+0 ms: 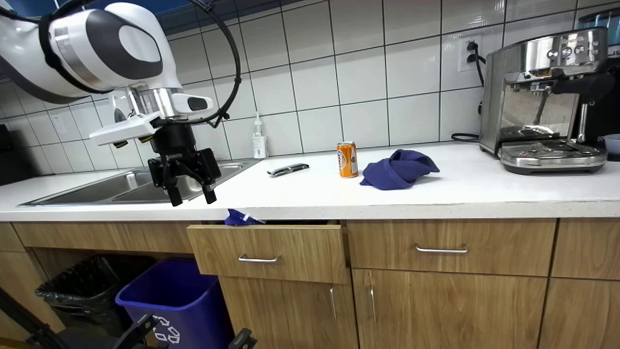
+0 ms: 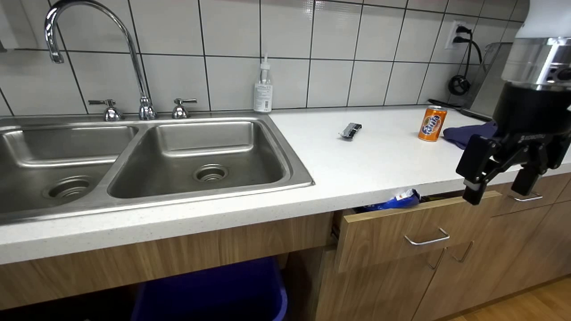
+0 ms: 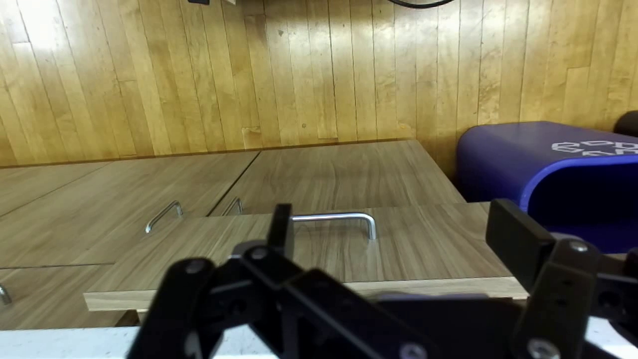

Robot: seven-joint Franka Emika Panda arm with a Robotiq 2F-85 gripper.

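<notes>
My gripper (image 1: 193,199) is open and has nothing between its fingers. It hangs above a wooden drawer (image 1: 300,252) that is pulled partly out below the countertop. Behind the left finger (image 3: 280,227) in the wrist view, the drawer's metal handle (image 3: 334,216) is partly covered. A blue packet (image 2: 395,201) pokes up from inside the drawer in both exterior views; most of it is hidden. On the counter lie a small dark and silver wrapper (image 1: 288,169), an upright orange Fanta can (image 1: 348,160) and a crumpled navy cloth (image 1: 399,169), all apart from the gripper.
A steel double sink (image 2: 303,178) is set in the countertop (image 1: 310,206), with a clear pump bottle (image 2: 263,91) behind it. An espresso machine (image 1: 537,106) stands at the far end. Underneath are a blue recycling bin (image 1: 193,320) and a black-lined bin (image 1: 68,293).
</notes>
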